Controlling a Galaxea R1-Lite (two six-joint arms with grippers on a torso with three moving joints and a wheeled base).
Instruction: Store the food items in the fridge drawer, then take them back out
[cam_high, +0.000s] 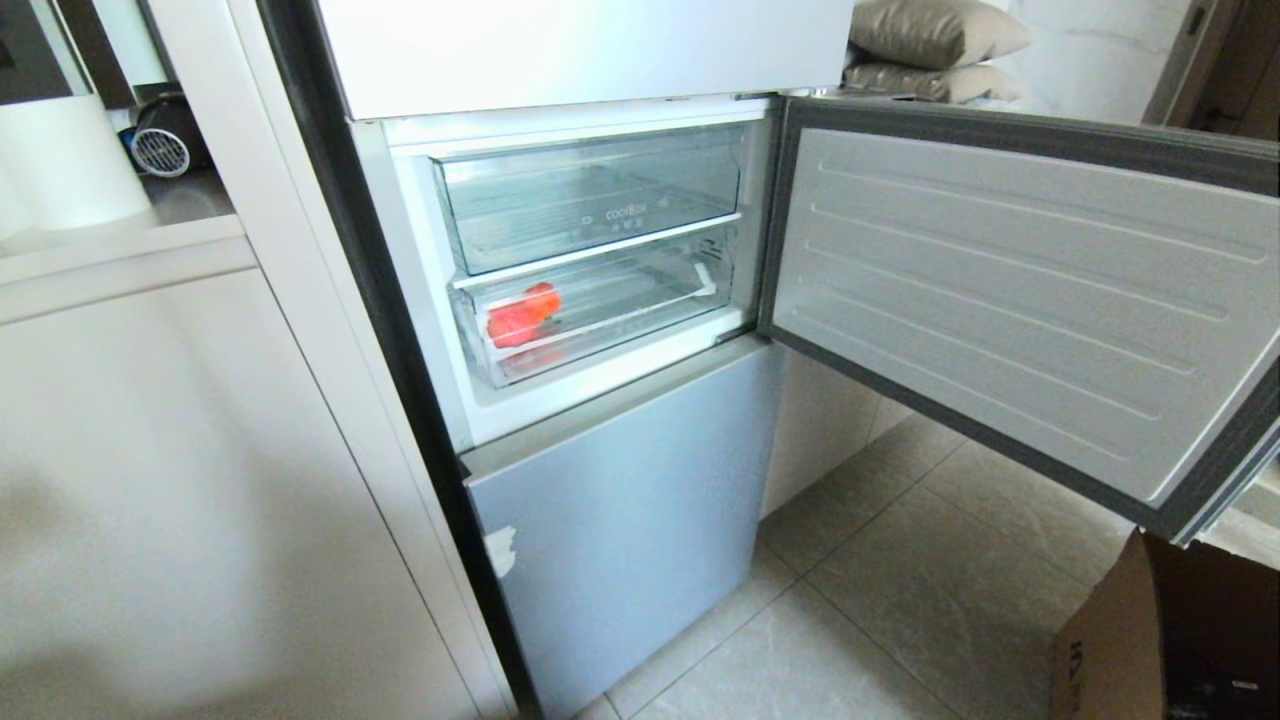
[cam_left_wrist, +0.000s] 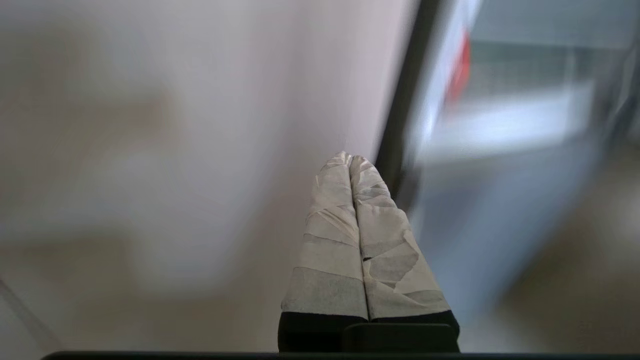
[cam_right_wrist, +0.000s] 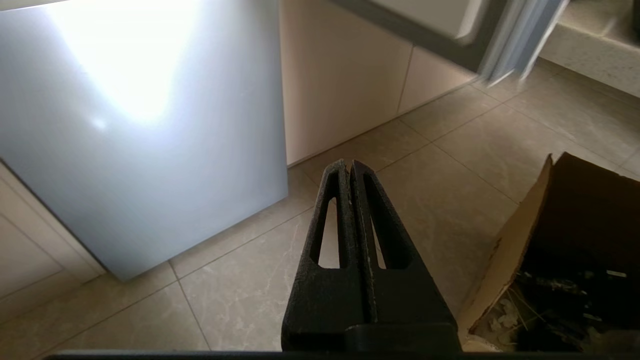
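In the open fridge, the fridge drawer (cam_high: 600, 310) runs crosswise; both tools pressed together.

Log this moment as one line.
food items in fridge drawer | fridge door open | left claw shut, empty | right claw shut, empty

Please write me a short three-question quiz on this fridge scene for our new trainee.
1. True or false: the red food items lie in the lettered upper bin.
2. Which is the state of the fridge door? A) swung open B) closed C) removed
3. Fill in: the left tool and the right tool are both ____, holding nothing.

Key
1. False: they lie in the fridge drawer below it, at its left end.
2. A
3. shut
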